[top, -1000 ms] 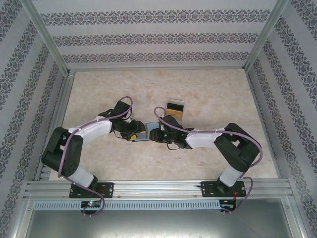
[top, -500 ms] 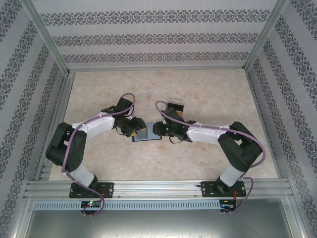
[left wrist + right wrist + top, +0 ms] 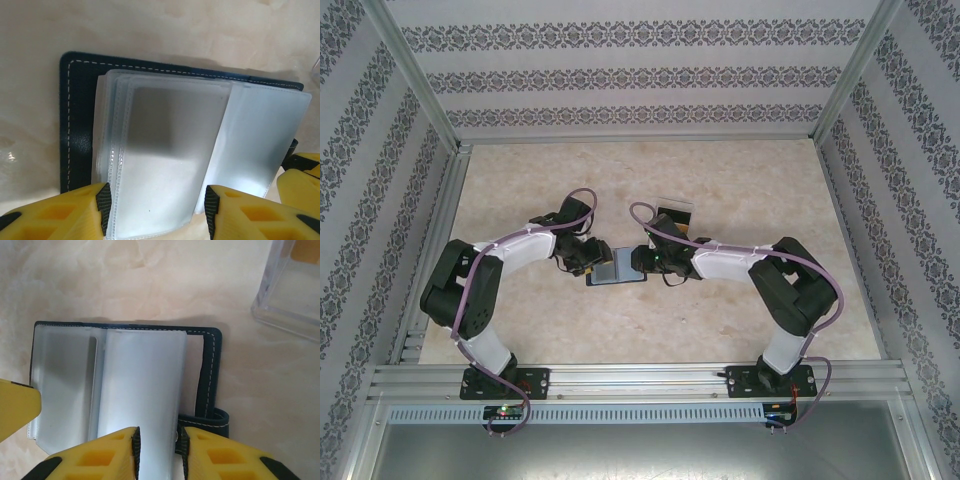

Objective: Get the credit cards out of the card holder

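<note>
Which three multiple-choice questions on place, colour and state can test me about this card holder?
1. The card holder lies: A in a far corner; B between the left end effector and the right end effector; C at the near edge.
2. Its cover is: A red; B green; C dark navy.
3. It is: A lying open; B folded shut; C standing upright.
Key: 1B, one stands at each side; 2C, navy in both wrist views; 3A, its clear sleeves are exposed.

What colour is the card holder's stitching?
White, against the dark navy card holder; clearest in the left wrist view.
</note>
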